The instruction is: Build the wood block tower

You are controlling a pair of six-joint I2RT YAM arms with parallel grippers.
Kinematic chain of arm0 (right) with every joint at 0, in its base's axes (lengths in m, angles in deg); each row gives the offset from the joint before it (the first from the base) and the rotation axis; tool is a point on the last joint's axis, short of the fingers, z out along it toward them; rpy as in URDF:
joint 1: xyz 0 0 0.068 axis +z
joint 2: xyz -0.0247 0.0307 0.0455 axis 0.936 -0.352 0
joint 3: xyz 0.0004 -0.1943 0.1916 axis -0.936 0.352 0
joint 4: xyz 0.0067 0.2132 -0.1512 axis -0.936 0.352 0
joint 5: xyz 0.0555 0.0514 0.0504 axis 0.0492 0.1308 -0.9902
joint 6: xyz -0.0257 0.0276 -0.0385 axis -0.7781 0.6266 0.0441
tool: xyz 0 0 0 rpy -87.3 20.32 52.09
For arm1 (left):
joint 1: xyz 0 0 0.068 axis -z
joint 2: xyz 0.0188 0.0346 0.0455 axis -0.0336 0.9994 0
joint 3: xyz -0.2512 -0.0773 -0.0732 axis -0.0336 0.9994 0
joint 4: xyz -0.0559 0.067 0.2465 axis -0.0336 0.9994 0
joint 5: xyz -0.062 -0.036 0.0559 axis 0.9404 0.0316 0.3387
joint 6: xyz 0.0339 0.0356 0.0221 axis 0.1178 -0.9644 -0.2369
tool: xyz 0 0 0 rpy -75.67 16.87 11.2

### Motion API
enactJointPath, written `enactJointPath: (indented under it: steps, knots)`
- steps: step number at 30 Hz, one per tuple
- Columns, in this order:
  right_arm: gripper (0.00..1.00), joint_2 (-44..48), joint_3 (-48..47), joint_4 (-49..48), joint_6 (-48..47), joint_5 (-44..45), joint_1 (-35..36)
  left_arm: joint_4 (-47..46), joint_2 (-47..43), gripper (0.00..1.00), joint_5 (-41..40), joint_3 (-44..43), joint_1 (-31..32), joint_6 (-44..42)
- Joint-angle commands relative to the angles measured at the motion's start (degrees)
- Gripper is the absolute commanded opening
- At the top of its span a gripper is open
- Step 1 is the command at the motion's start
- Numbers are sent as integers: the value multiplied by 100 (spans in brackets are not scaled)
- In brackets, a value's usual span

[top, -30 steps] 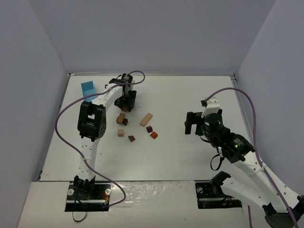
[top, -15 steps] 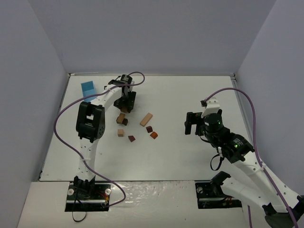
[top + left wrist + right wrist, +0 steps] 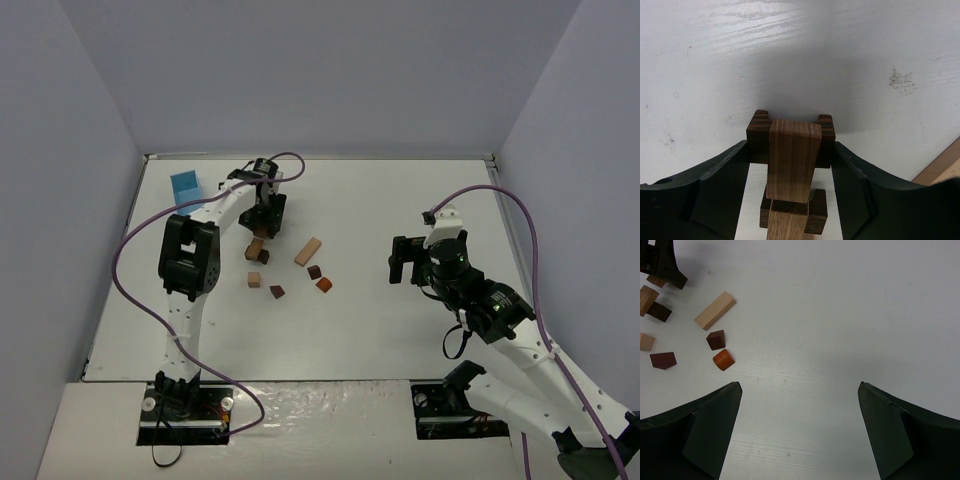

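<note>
Top view: the left arm reaches to the far left part of the table point(image 3: 400, 200), and the left fingers point(image 3: 277, 218) point down over the far end of the group of wood blocks. A brown block point(image 3: 255, 247) and a small dark block point(image 3: 264, 257) lie touching each other just on the near side of those fingers. To their right lies a tan bar point(image 3: 308, 251), set at a slant. Nearer the arm bases are a tan cube point(image 3: 254, 279), a dark red block point(image 3: 277, 292), a dark brown block point(image 3: 314, 271) and an orange block point(image 3: 324, 285), each apart from the others. A light blue box point(image 3: 186, 186) stands at the far left edge, well apart from the blocks. The right fingers point(image 3: 396, 262) hang over bare table, right of the blocks. Left wrist view: the left fingers pinch a dark notched block point(image 3: 826, 142) by its two sides, and a brown bar point(image 3: 792, 157) sits in its notch. Below this pair a second dark piece point(image 3: 816, 212) and a second bar point(image 3: 786, 226) are in view; whether the held pair rests on them cannot be told. Right wrist view: the right fingers stand spread wide and hold nothing, with white table between them. The loose blocks lie at the upper left of this view, well apart from the fingers.
</note>
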Motion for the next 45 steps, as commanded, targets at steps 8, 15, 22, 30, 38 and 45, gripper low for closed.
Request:
enactJointPath:
  steps: [8,15,22,30,38,45]
  knots:
    - [100,5,-36,-337,-10,64,18,165,-378,52,-46,232,64,-157]
    - [100,23,-36,-337,-19,57,19,165,-400,52,-70,264,107,-215]
    - [100,14,-19,-329,-11,49,18,165,-418,52,-89,299,117,-261]
    - [100,26,-19,-340,-16,59,18,112,-465,52,-86,435,120,-240]
    - [100,32,-17,-337,-19,62,18,112,-471,53,-89,439,150,-230]
    - [100,70,-1,-343,-13,59,18,116,-485,53,-106,473,152,-200]
